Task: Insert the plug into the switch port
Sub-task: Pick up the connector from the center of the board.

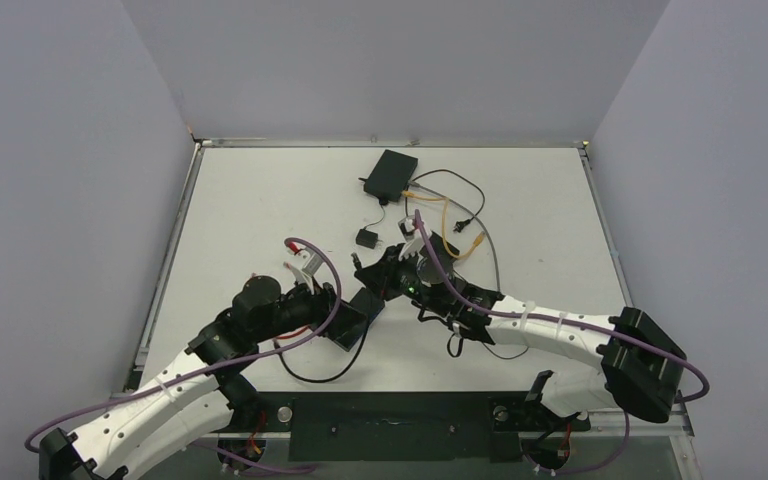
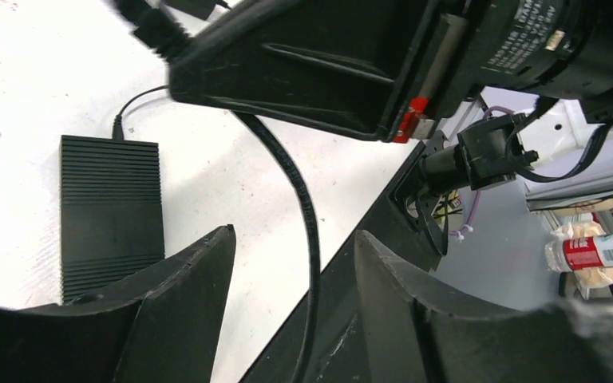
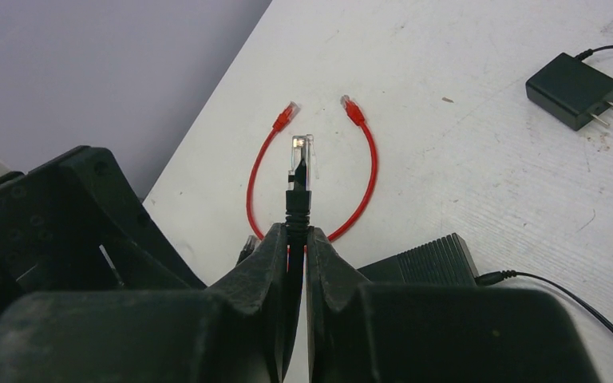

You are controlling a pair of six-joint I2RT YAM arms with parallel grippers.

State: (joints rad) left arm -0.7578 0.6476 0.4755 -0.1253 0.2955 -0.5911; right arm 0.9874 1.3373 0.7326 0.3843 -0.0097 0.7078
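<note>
One clear plastic plug [image 3: 302,155] on black cable [image 3: 297,206] pinched by right pincer [image 3: 299,233]; left pincer [image 2: 294,235] spread

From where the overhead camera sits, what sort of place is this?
Probably a robotics lab test cell: a white table boxed in by grey walls, left arm and right arm bolted at its near edge, a network switch among loose cables.

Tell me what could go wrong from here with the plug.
1. The right gripper is shut on the cable behind the plug, not on the plug itself, so the plug may tilt or slide back when pushed into a port.
2. The cable seems to run between the fingers of the open left gripper; either arm moving could snag it.
</note>
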